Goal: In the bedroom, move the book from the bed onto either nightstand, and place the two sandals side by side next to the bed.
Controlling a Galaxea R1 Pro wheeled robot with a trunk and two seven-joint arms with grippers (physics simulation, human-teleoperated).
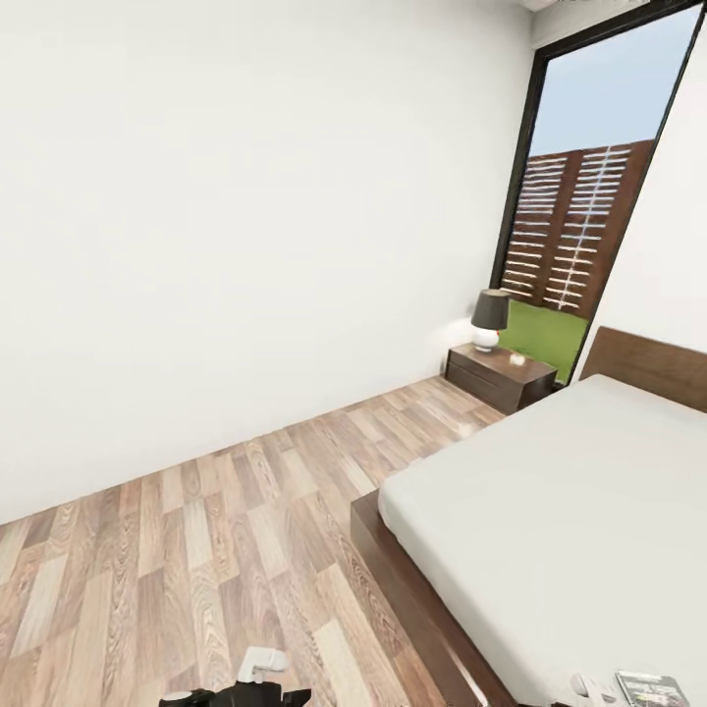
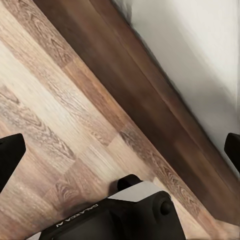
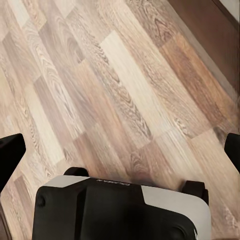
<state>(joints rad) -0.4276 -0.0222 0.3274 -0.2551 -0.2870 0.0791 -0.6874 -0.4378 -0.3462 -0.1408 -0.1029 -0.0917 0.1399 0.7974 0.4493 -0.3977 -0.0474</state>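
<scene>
Spotting the book (image 1: 650, 687) right at the near end of the bed (image 1: 550, 511), lying flat on the mattress close to the edge, cut off by the bottom of the head view. Can't make out the small white bit just beside it. Got 1 nightstand (image 1: 499, 376) well away at the far end by the headboard, with a lamp (image 1: 489, 319) taking up part of its top and something small and pale nearby.

Looking at the left hand (image 2: 120, 152): spread wide, holding nothing, hanging over the floor (image 2: 45, 100) alongside the dark bed frame. Same for the right hand (image 3: 120, 150): wide open, empty, over bare planks.

Risks, just guessing here: could shove the thin book along the soft mattress instead of pinching it, or nudge it off the edge. Might clip the frame with the low left hand on the way up. Could also knock the lamp when setting down, given so little free top.
</scene>
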